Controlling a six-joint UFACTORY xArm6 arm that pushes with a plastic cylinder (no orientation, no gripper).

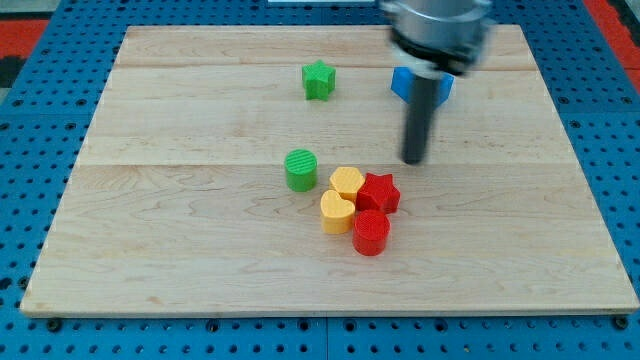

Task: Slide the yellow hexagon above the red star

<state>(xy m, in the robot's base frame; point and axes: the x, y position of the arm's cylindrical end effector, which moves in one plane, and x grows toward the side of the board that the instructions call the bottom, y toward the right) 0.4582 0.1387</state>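
Note:
The yellow hexagon [347,183] lies near the board's middle, touching the left side of the red star [380,193]. A yellow heart [337,212] sits just below the hexagon, and a red cylinder [371,232] sits below the star. These four form a tight cluster. My tip [413,159] stands on the board up and to the right of the red star, a short gap away, touching no block.
A green cylinder [300,170] sits left of the yellow hexagon. A green star [319,81] lies near the view's top. A blue block [420,84] is partly hidden behind the rod. The wooden board [150,250] lies on a blue pegboard.

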